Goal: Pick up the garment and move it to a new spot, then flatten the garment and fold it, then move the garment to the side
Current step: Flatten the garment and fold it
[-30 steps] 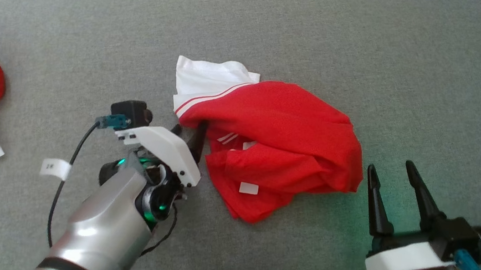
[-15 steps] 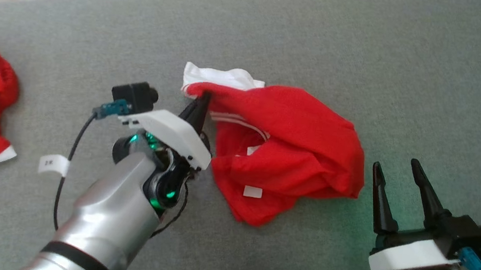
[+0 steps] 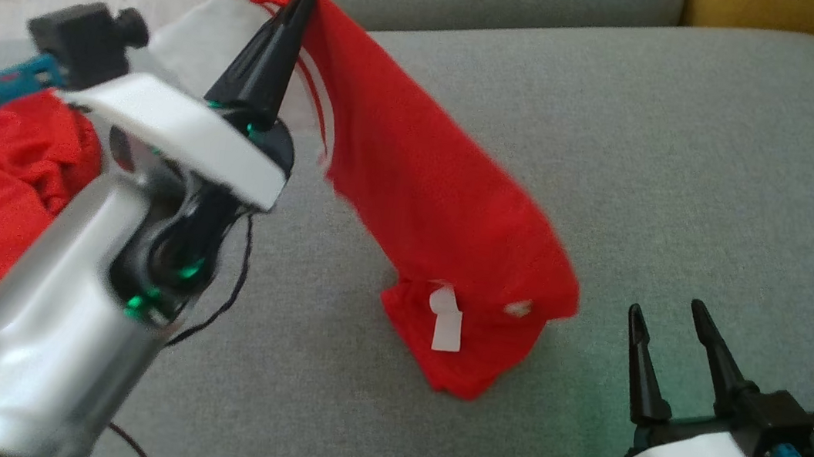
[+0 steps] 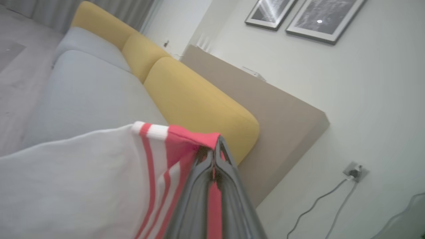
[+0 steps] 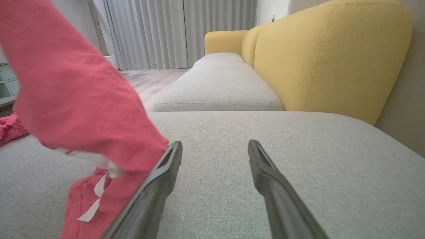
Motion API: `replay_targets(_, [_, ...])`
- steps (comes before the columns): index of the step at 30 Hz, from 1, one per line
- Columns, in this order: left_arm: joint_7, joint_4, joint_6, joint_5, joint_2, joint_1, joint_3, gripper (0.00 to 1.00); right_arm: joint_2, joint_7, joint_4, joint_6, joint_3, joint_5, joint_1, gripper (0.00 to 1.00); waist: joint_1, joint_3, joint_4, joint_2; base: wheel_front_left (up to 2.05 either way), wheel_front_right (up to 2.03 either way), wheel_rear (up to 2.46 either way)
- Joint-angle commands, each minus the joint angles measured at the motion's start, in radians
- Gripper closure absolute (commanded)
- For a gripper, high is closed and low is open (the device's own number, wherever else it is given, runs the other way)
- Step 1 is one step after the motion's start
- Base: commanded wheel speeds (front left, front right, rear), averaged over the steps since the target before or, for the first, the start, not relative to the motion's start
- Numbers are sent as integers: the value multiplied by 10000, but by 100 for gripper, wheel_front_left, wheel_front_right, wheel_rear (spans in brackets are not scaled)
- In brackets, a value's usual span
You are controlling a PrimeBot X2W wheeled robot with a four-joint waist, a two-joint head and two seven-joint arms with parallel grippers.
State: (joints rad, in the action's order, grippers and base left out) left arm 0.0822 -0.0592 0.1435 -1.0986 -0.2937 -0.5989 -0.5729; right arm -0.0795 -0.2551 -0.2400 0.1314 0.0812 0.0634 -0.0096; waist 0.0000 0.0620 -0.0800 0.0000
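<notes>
Left gripper: the left gripper (image 3: 303, 2), upper left of the head view, has its two dark fingers pressed together on a striped edge of the red garment (image 3: 440, 209); the left wrist view shows red cloth caught between the closed tips (image 4: 214, 156).
Garment: held up by that one edge, the red garment (image 4: 156, 156) slopes down from the upper left towards the frame's centre, where its lower end rests bunched on the grey sofa cushion (image 3: 693, 178). A white panel with red stripes hangs beside the fingers.
Label: a white label (image 3: 445, 326) dangles near the bunched lower end.
Right gripper: the right gripper (image 3: 665, 307), lower right of the head view, stands with its fingers spread and nothing between them; in the right wrist view (image 5: 215, 144) the garment (image 5: 73, 93) hangs to the left, just beside its left finger.
Left edge: a second red garment (image 3: 0, 186) with white lettering lies crumpled on the cushion.
Background: a yellow backrest (image 5: 325, 56), pale curtains (image 5: 166, 33) and framed pictures (image 4: 298, 13).
</notes>
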Motion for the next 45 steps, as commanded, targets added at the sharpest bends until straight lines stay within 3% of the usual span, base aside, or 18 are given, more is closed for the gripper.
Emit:
replay_targets(1, [-162,839,127,-171,-492,-186,555,100,-63,-67,263,-7,210,69,-113,0,0,-103,61,0,0,0,0])
replay_targets(11, [-918,4753,1409,-504,-2055,519,1775,100,-110,-67,244,-7,222,76,125,0,0,-460,217,0,0,0,0])
replay_targets(16, [-1265,5571,1897,-348,-2759,11,2445,100,-131,-67,302,-7,269,75,131,0,0,-399,372,0,0,0,0])
replay_targets(21, [-1739,5617,2101,-224,-2901,-1151,2494,100,-93,-67,288,-7,367,90,15,0,0,-300,434,0,0,0,0])
replay_targets(26, [-2358,4861,1867,-174,-2348,-2136,1446,100,-21,-67,238,-7,600,155,-255,0,0,-108,208,0,0,0,0])
replay_targets(30, [-2649,3505,1637,-163,-1444,-2541,379,100,55,-67,225,-7,800,244,-531,0,0,174,-275,0,0,0,0])
replay_targets(34, [-2548,1833,1480,-62,-154,-2777,-620,100,135,-67,218,-7,1014,353,-856,0,0,599,-965,0,0,0,0])
replay_targets(39, [-2341,-627,882,319,1255,-3343,-1756,100,239,-67,221,-7,1350,594,-1329,0,0,1170,-2028,0,0,0,0])
replay_targets(45, [-1893,-3355,295,685,2059,-4347,-2203,100,286,-67,446,-7,1992,1253,-1952,0,0,1850,-3360,0,0,0,0])
